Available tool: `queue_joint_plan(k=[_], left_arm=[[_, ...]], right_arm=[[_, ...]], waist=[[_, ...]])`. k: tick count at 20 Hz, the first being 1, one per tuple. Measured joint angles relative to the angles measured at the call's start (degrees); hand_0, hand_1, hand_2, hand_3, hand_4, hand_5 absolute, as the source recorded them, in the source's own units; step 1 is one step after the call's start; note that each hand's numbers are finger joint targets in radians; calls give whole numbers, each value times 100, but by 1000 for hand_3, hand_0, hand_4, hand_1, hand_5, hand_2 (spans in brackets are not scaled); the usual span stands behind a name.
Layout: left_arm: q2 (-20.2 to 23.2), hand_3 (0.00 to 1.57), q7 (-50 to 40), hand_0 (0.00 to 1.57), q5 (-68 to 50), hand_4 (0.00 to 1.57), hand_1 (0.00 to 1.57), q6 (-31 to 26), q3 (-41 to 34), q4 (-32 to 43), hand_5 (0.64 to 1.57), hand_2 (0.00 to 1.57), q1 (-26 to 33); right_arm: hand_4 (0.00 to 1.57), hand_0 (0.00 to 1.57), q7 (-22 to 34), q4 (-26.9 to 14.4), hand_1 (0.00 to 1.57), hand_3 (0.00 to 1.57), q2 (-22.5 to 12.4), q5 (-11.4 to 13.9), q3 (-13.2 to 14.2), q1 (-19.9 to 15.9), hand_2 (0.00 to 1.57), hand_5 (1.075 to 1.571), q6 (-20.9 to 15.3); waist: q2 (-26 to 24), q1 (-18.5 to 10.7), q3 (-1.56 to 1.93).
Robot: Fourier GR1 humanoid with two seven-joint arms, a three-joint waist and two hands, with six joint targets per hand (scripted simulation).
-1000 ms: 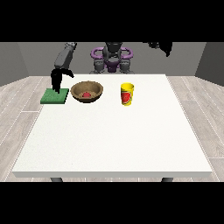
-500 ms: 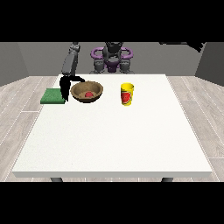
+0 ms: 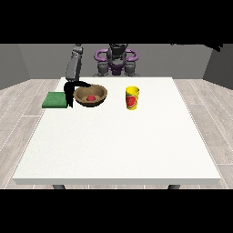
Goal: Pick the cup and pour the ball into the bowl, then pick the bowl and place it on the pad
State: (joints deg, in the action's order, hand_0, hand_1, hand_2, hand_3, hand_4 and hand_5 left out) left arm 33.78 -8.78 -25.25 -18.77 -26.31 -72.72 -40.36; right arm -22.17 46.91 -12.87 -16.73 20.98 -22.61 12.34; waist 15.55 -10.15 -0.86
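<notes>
Reaching the bowl (image 3: 91, 96), ball (image 3: 91, 98) inside; hand at the view's left (image 3: 71, 91) seemingly hooks its rim, fingers' state unclear; next, lift toward pad (image 3: 55, 99).

Bowl (image 3: 91, 96) wood-brown, matt; cup (image 3: 132, 98) glossy yellow; table (image 3: 118, 141) matt white.

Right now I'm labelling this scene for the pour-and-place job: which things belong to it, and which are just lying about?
Job things:
- yellow cup
- red ball, lying in the bowl
- wooden bowl
- green pad
- hand at the view's left, at the bowl's rim

Just lying about:
- nothing; only the white table beneath
</notes>
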Motion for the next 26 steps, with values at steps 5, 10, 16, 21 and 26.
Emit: queue_joint_plan(k=[5, 10, 16, 21, 26], left_arm=[[219, 0, -98, 0, -152, 211, 0, -107, -126, 150, 1506, 0, 71], [363, 0, -156, 0, -327, 407, 0, -202, -216, 80, 1547, 0, -2], [457, 0, -106, 0, -447, 671, 0, -290, -323, 87, 1570, 0, -11], [536, 0, -107, 0, -477, 729, 0, -401, -365, 341, 1569, 0, 73], [626, 0, -16, 0, -394, 725, 0, -465, -446, 791, 1569, 0, 321]], right_arm=[[399, 578, 11, -340, 578, 0, 202, -16, -33, -288, 0, 1531, -203], [1094, 1571, -241, -370, 1571, 1571, 178, 69, 68, -157, 1571, 1459, -642], [1071, 1571, -382, -122, 1571, 1571, 188, 115, 50, 26, 1571, 1494, -939], [1047, 1571, 389, 33, 1571, 1571, 98, 62, -45, -26, 1571, 1533, -1241], [1032, 1571, 1758, 89, 1571, 1571, -349, 232, -262, -266, 1571, 1532, -1502]], waist=[[-65, 58, 22], [25, -63, -88], [127, -188, -118], [-38, -160, -13], [-445, 160, 53]])
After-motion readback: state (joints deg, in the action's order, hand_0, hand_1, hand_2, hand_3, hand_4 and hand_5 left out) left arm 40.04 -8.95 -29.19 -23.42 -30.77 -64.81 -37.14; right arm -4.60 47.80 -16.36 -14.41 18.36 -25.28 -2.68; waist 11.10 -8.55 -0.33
